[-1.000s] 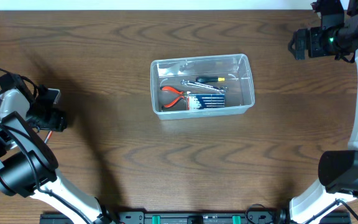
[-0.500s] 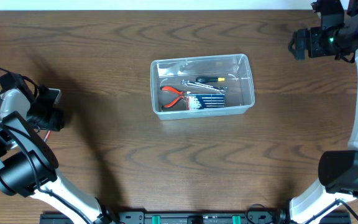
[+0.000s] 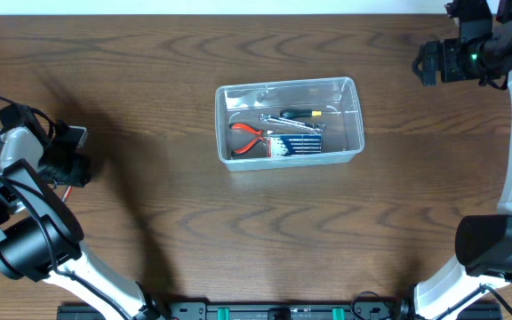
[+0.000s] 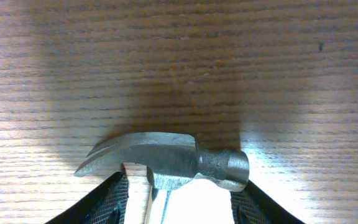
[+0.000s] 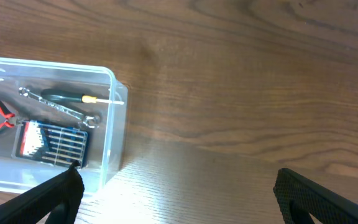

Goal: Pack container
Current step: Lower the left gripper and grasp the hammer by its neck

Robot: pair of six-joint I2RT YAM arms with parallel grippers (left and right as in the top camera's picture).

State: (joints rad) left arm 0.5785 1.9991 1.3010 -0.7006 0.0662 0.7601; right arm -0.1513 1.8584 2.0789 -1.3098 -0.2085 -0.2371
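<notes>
The clear container sits mid-table and also shows in the right wrist view. In it lie red-handled pliers, a black and yellow screwdriver, a wrench and a blue case of small drivers. My left gripper is at the far left edge, closing around a hammer; its steel claw head sticks out past the fingers just above the wood. My right gripper is open and empty at the far right, well right of the container.
The wooden table is bare around the container. Both arm bases stand at the near corners. Cables trail by the left wrist.
My left gripper has closed further around the hammer. The right arm and the container have not moved.
</notes>
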